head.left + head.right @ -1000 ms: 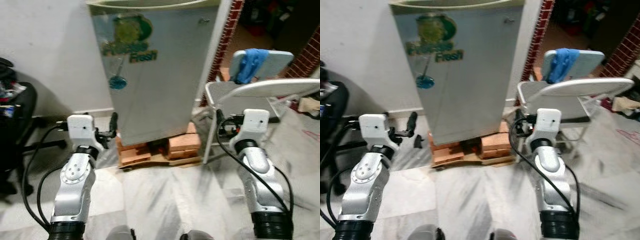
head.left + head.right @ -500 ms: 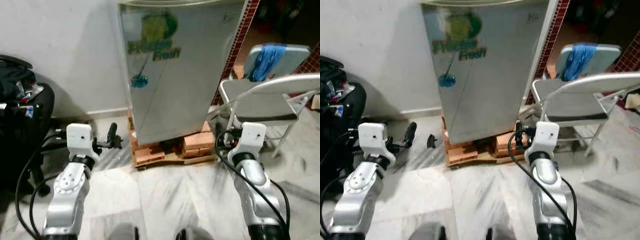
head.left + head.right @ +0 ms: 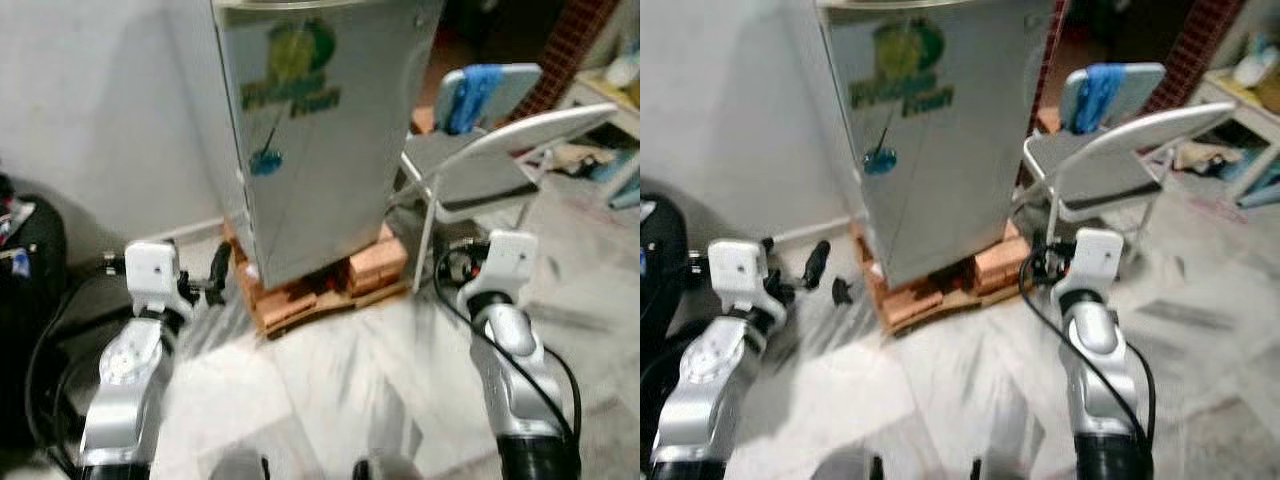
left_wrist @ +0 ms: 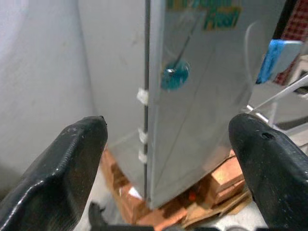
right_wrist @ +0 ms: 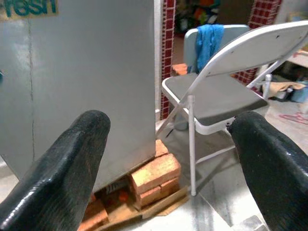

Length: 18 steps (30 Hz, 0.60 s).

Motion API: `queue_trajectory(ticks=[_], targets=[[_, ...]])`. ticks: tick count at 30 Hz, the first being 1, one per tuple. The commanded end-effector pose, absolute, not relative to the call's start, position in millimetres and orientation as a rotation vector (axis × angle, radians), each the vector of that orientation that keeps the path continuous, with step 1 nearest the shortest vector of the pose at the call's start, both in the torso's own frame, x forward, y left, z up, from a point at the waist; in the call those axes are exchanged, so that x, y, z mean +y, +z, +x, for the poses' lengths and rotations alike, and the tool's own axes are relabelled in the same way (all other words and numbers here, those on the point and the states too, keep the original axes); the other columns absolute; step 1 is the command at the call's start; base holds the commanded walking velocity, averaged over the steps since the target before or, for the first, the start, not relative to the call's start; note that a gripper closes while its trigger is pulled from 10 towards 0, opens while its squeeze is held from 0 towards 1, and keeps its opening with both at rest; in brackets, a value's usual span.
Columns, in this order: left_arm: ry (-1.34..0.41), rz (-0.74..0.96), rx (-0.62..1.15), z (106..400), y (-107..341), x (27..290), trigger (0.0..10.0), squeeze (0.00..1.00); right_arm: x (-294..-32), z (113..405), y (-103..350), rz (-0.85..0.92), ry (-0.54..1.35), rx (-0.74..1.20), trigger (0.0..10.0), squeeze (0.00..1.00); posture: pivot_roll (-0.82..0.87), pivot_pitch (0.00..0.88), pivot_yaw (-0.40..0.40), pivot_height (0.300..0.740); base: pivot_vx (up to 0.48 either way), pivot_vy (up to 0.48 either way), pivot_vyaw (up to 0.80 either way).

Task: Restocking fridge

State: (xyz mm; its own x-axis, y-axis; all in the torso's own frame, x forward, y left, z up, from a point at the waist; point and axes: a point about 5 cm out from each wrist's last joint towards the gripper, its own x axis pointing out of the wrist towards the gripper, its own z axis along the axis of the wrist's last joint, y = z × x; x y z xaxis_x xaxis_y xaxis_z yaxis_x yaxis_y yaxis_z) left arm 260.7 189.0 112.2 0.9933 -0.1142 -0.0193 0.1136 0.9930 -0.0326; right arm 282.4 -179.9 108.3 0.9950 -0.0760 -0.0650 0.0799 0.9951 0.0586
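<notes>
Black fingers of the left gripper [image 4: 166, 159] are spread wide apart and held empty, raised forward low beside the fridge [image 3: 320, 150]. The grey fridge, door closed, is stood on bricks [image 3: 375, 265] and boards; its top is cut off and its sticker is blurred. The right gripper [image 5: 168, 159] is likewise spread open and empty, raised before a folding chair [image 3: 1095, 175] draped with a blue cloth [image 3: 1095, 90].

Fridge [image 3: 320, 140] top cut off by frame edge; floor [image 3: 330, 380] motion-blurred; door lettering [image 3: 292, 98] smeared, unreadable.
</notes>
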Motion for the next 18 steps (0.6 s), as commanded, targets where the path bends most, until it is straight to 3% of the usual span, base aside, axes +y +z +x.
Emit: queue_trajectory(ticks=[1, 15, 18], targets=[[-0.104, -0.028, 0.031, 259.9, 112.4, 194.8, 10.0, 0.00, -173.4, 282.8, 108.2, 0.074, -0.060, 0.063, 10.0, 0.00, 0.01, 0.068, -0.015, 0.740, 0.000, 0.454, -0.80], [-0.101, -0.013, 0.066, 254.0, 105.7, 195.3, 10.0, 0.00, -179.0, 281.4, 106.6, 0.072, -0.082, 0.063, 10.0, 0.00, 0.01, 0.077, -0.009, 0.740, 0.000, 0.452, -0.80], [-0.096, -0.004, 0.071, 253.9, 104.2, 195.2, 10.0, 0.00, -180.8, 282.2, 106.3, 0.058, -0.091, 0.064, 10.0, 0.00, 0.01, 0.077, -0.009, 0.740, 0.000, 0.453, -0.33]])
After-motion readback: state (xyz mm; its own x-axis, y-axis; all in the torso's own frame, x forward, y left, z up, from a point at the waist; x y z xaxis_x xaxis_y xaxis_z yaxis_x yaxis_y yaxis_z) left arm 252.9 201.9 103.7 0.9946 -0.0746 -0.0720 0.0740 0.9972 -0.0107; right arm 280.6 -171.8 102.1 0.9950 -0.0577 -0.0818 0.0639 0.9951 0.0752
